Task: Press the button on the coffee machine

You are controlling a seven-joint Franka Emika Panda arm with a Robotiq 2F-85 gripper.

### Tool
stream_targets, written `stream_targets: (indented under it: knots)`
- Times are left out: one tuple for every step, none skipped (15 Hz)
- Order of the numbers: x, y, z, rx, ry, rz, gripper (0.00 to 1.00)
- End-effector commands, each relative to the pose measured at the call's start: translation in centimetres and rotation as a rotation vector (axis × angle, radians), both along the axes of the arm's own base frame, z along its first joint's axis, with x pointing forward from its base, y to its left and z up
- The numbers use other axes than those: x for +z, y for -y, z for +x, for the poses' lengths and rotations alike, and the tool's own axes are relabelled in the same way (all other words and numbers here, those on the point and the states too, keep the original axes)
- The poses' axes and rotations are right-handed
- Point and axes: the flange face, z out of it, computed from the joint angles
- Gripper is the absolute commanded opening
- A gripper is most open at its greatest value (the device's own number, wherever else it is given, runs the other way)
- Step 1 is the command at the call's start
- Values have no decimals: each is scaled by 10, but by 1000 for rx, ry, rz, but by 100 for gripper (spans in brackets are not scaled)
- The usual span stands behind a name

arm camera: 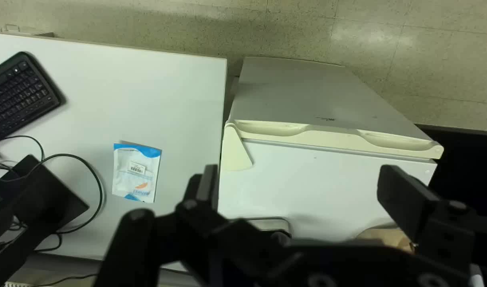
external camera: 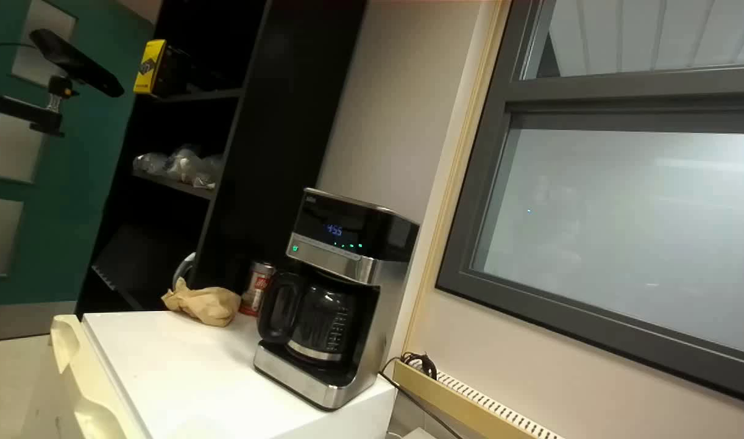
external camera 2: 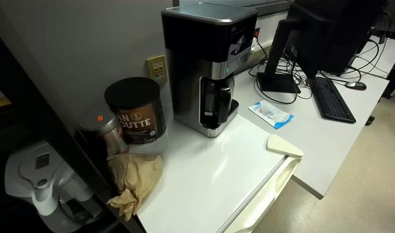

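The coffee machine stands upright on a white mini fridge and shows in both exterior views (external camera: pixel 391 323) (external camera 2: pixel 189 87). Its dark carafe (external camera: pixel 320 323) sits inside it. The top front panel shows blue clock digits (external camera: pixel 334 230) and small green lights. A green-lit round button (external camera: pixel 295 248) is on the silver strip below, and it also shows in an exterior view (external camera 2: pixel 227 70). In the wrist view my gripper (arm camera: pixel 299 179) is open and empty, above the fridge top. Only the machine's silver base edge (arm camera: pixel 269 224) shows there; the gripper hides the rest. The gripper is out of both exterior views.
The white fridge top (external camera 2: pixel 197 181) also holds a brown paper bag (external camera 2: pixel 136 178), a coffee tin (external camera 2: pixel 136 113) and a smaller tin (external camera: pixel 259 283). A black shelf (external camera: pixel 274 140) stands beside it. The adjoining desk carries a packet (arm camera: pixel 135 175), keyboard (external camera 2: pixel 333 100), monitor and cables.
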Motion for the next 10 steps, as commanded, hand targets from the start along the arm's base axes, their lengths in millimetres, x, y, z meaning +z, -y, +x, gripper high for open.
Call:
stream_targets:
  knots:
    - [1, 0, 0, 0, 0, 0, 100]
    - [1, 0, 0, 0, 0, 0, 100]
    - [1, 0, 0, 0, 0, 0, 100]
    - [1, 0, 0, 0, 0, 0, 100]
    - [1, 0, 0, 0, 0, 0, 100]
    - [1, 0, 0, 0, 0, 0, 100]
    - [1, 0, 0, 0, 0, 0, 100]
    - [1, 0, 0, 0, 0, 0, 100]
    - [0, 1, 2, 1, 3, -3, 100]
    - [-5, 4, 5, 23, 2, -26, 100]
